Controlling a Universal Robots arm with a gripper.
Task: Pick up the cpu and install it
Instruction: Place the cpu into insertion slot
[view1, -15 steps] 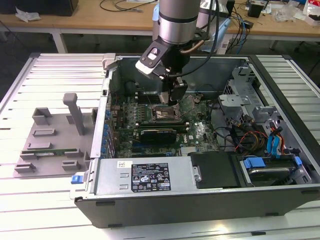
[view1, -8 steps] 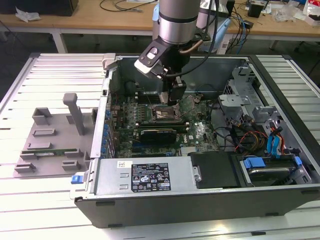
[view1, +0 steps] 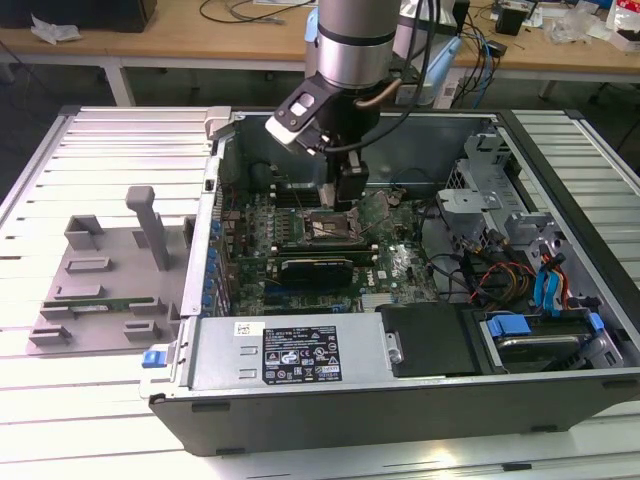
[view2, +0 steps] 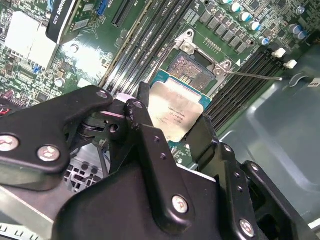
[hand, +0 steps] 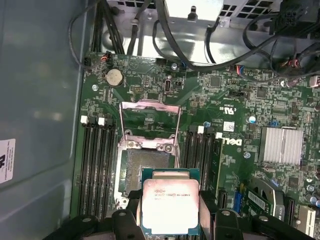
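Fingers: black fingers (hand: 131, 214) are pinched in on two opposite edges of the chip, and it's a firm hold!
Cpu: the small flat square cpu (hand: 169, 204) with silvery metal lid and thin green rim sits between them, lid facing the cameras in both wrist views.
Cpu position: it is low over the near edge of the socket and not seated, with the contact field bare beside it.
Socket: the square black-framed socket (hand: 146, 167) lies open, its thin metal load frame (hand: 150, 117) swung up.
Board: the green motherboard (hand: 240, 165) carries long black memory slots (hand: 95, 165) on both sides of the socket.
Gripper: in the exterior view the gripper (view1: 345, 192) reaches down inside the open dark-grey computer case (view1: 400, 410), right above the socket.
Outside: a grey moulded fixture plate (view1: 95, 275) lies on the white slatted surface (view1: 100, 150) at the exterior view's left, well apart from the action.
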